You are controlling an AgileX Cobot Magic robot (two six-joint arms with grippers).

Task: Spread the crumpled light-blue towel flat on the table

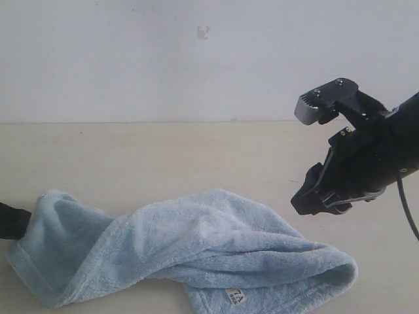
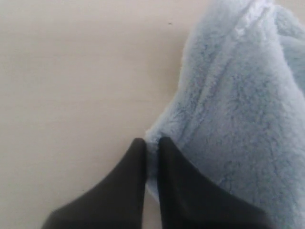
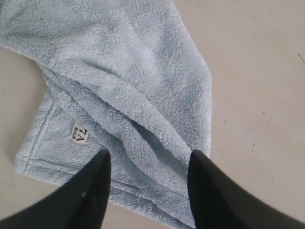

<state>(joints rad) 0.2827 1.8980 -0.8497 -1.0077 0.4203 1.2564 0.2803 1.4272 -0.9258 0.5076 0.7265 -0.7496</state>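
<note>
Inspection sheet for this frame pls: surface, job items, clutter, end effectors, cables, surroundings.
Surface: table, pale beige, smooth, faint specks.
Job's things: towel, light blue, crumpled in long folds, lying on the table; white label face up near one hemmed corner.
Clutter: nothing seen.
End effectors: left end effector shut on the towel's edge, low at the table; right end effector open, raised over the labelled end, touching nothing.
Cables: one black cable hanging by the right arm, off the towel.
Surroundings: white wall with a small mark.
</note>
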